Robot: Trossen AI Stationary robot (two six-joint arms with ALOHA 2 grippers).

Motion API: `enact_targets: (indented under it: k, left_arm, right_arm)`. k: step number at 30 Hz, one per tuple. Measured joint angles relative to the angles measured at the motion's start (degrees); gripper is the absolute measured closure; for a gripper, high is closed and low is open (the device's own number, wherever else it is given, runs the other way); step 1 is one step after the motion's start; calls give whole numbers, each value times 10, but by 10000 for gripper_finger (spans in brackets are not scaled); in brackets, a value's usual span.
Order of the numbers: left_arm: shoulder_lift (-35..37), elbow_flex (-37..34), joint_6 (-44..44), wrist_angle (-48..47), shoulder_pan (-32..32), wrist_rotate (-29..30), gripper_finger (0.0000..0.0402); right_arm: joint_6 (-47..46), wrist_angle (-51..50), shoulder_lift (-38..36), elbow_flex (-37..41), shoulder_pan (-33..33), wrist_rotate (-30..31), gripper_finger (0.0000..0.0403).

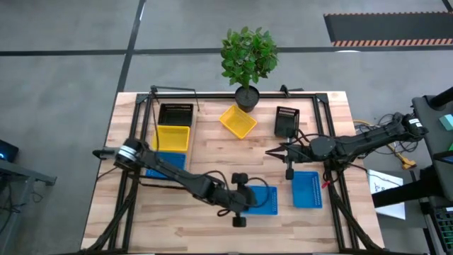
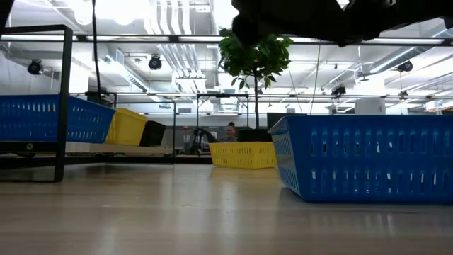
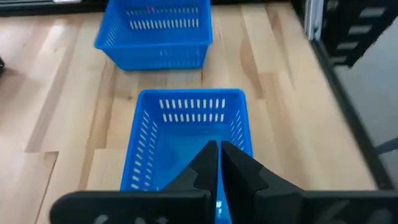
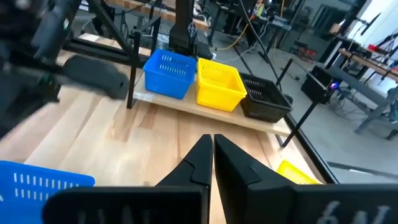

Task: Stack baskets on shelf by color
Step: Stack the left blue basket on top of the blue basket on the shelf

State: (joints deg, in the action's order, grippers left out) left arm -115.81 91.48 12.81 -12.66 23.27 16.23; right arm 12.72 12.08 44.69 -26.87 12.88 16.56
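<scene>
Left gripper pressed together, empty, over near blue basket at table's near centre. Spread fingers first, straddle one wall, pinch. Right gripper also closed, idle mid-table. Shelf far left holds blue, yellow, black baskets; land on blue.

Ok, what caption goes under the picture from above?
Both grippers shut: left gripper over a blue basket, right gripper empty, three baskets on the shelf.

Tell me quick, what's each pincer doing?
Left pincer: closed, empty, over a blue basket.
Right pincer: closed, empty.
</scene>
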Motion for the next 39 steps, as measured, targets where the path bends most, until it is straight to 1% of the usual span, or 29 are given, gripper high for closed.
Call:
enact_targets:
  k: [3,6,8,12,17,21,26,29,33,39]
  left_arm:
    - [-21,5,-39,-1,1,-6,398]
    - [-32,7,-44,10,2,-17,395]
    - [-34,7,-42,14,2,-29,385]
    - [-41,7,-28,17,2,-68,345]
    - [-57,6,-26,32,2,-73,280]
    - [-69,5,-27,49,-1,-89,252]
    - [-78,3,-22,57,-4,-90,252]
    - [-85,1,-17,61,-6,-105,259]
    - [-86,0,3,64,-11,-128,271]
    - [-86,-16,9,77,-13,-126,303]
  right_arm:
    - [-8,-2,1,0,0,0,394]
    - [-9,-3,3,0,1,0,394]
    - [-9,-3,3,0,2,0,394]
    - [-9,-2,3,0,2,0,394]
    - [-12,2,4,0,2,0,394]
    - [-18,1,4,0,2,0,394]
    - [-22,0,5,0,2,0,394]
    - [-22,1,5,0,2,0,394]
    - [-22,1,5,0,2,0,394]
    - [-23,1,5,0,2,0,394]
